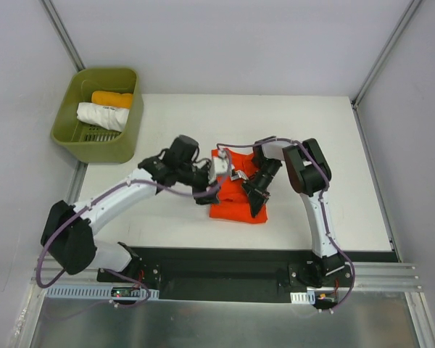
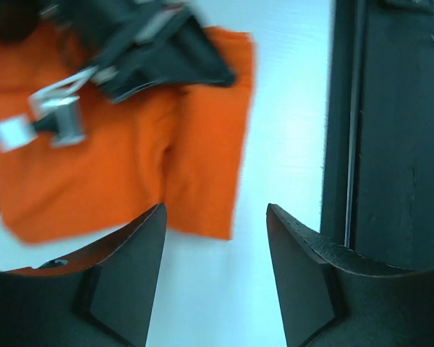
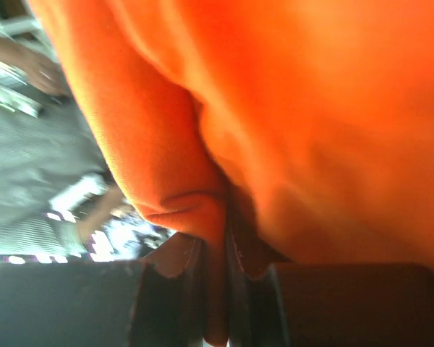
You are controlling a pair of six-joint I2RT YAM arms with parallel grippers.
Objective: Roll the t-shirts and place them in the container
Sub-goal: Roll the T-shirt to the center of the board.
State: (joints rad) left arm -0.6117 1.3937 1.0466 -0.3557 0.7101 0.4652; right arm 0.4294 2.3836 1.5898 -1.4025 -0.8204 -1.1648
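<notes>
A red-orange t-shirt [image 1: 235, 208] lies folded into a compact bundle at the middle of the white table. My right gripper [image 1: 254, 197] is down on it, shut on a pinched fold of its cloth [image 3: 311, 108], which fills the right wrist view around the fingers [image 3: 228, 217]. My left gripper [image 1: 225, 176] hovers at the shirt's left side. In the left wrist view it [image 2: 215, 213] stands open over bare table, nothing between the fingers, with the t-shirt's corner [image 2: 130, 166] just beyond the left fingertip. The right gripper's black body [image 2: 159, 50] rests on the cloth.
A green basket [image 1: 133, 119] at the far left holds a rolled orange shirt [image 1: 112, 98] and a rolled white one [image 1: 101, 116]. The black base strip [image 1: 225, 264] runs along the near table edge, close to the shirt's near end. Grey walls enclose the table.
</notes>
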